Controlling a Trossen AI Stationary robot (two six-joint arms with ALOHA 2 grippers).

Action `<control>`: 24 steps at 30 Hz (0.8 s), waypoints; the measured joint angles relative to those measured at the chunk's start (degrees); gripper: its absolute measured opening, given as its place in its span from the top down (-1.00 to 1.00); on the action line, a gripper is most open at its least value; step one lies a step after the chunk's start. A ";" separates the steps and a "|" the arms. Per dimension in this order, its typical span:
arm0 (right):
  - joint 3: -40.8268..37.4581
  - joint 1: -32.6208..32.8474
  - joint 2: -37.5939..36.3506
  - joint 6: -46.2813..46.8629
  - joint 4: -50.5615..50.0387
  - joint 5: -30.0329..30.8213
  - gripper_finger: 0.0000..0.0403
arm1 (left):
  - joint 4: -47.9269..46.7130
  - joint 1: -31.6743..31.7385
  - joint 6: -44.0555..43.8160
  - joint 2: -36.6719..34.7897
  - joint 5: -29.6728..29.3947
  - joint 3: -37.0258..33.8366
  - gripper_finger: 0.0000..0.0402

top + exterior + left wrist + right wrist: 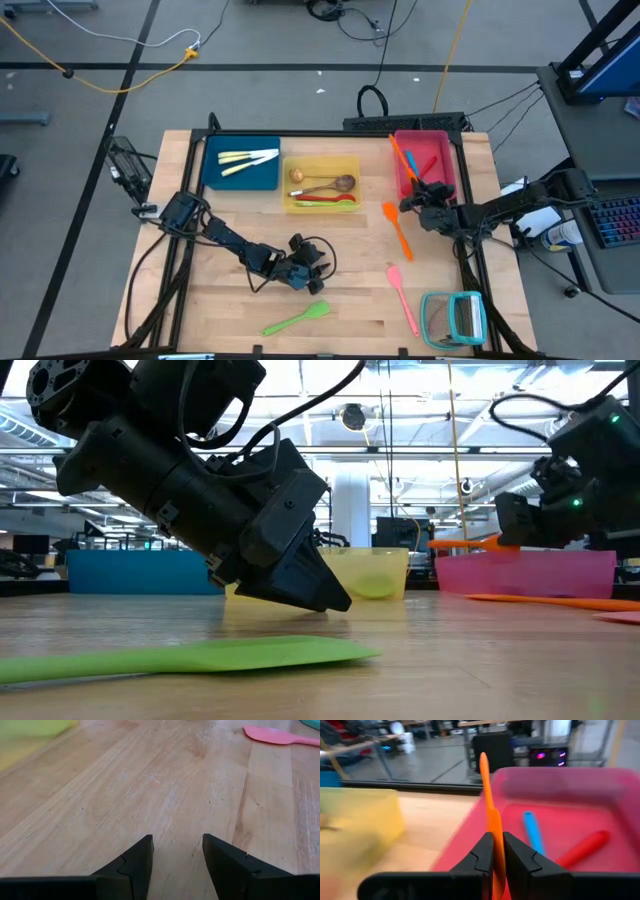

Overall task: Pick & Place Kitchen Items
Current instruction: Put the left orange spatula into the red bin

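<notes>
Orange spatula (492, 827) is clamped in the right claw (498, 851), over the near edge of the pink tray (600, 782); blue and red utensils lie just beyond. Left claw (177, 851) gapes over bare tabletop (150, 785), green spatula (297, 319) nearby.

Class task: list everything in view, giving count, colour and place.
Trays: three, blue tray, yellow tray, pink tray, table's far side.
Cutlery: few, pale, in blue tray.
Utensils: several, mixed colours, in yellow tray.
Blue utensil, red utensil: one each, in pink tray.
Orange spatula, pink spatula, green spatula: one each, on table.
Rack: one, teal, near right corner.
Left tool: open, low over wood.
Right tool: shut on orange utensil above pink tray.
</notes>
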 joint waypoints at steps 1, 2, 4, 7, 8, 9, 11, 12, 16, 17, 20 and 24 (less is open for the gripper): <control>0.00 -0.29 0.00 0.12 -1.29 0.85 0.92 | 0.00 0.00 0.00 0.00 0.00 0.00 0.11; 0.00 -0.47 0.00 0.15 -1.92 1.63 0.93 | 0.00 0.00 0.03 0.00 0.00 0.00 0.11; 0.08 -0.47 -0.02 0.15 -1.85 2.15 0.93 | 0.00 0.00 0.06 0.00 0.00 0.00 0.11; 1.07 -0.44 -0.02 -2.29 -1.85 3.27 0.94 | 0.02 0.04 0.09 0.00 -0.14 0.00 0.11; 1.40 -0.46 -0.01 -3.99 -2.01 3.28 0.94 | 0.02 0.04 0.09 -0.02 -0.41 0.00 0.11; 1.98 -0.47 0.00 -5.37 -2.06 3.28 0.94 | 0.02 0.04 0.09 -0.02 -0.67 0.00 0.11; 2.64 -0.45 -0.06 -7.40 -1.43 3.58 0.94 | 0.03 0.04 0.02 -0.02 -0.98 0.00 0.11; 2.63 -0.54 -0.05 -7.68 -1.70 3.90 0.94 | 0.02 0.04 -0.13 -0.02 -0.98 0.00 0.11; 2.58 -2.58 -0.02 -6.45 -4.19 3.21 0.94 | 0.02 0.04 -0.70 -0.02 -1.10 0.00 0.11; 2.58 -3.32 0.00 -6.15 -4.87 1.52 0.94 | 0.02 0.04 -0.70 -0.02 -1.18 0.02 0.11; 2.62 -6.19 -0.03 -5.64 -6.47 -2.80 0.94 | 0.02 0.04 -0.70 -0.02 -1.24 0.02 0.11; 2.86 -9.80 -0.15 -2.10 -9.31 -7.64 0.94 | 0.02 0.04 -0.74 -0.02 -1.31 0.02 0.11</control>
